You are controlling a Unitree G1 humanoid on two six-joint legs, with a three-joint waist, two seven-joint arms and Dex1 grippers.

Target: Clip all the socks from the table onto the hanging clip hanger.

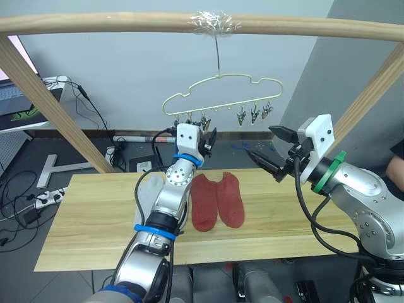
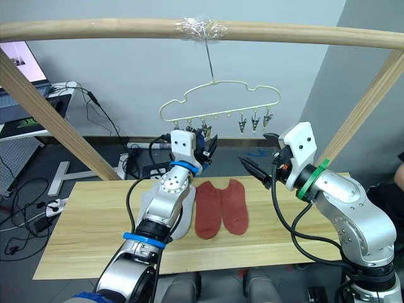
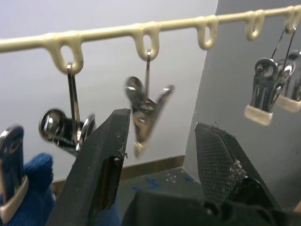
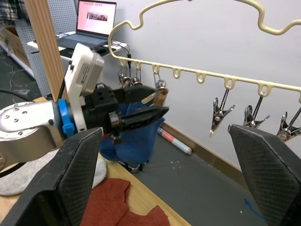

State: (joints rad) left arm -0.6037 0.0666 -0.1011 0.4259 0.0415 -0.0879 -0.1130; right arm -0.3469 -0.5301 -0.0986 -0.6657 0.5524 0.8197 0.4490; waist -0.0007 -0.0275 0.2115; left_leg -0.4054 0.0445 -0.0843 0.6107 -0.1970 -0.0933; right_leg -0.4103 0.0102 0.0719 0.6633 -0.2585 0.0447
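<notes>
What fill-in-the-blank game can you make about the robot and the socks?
1. The two socks lying side by side on the table are ___.
2. The sock hanging under the hanger is ___.
3. The left end effector and the right end effector are both ___.
Missing words: red; blue; open.

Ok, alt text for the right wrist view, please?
The left gripper reaches up among the clips of the cream clip hanger, a blue sock hanging behind it. Rust red socks lie on the table below.
</notes>
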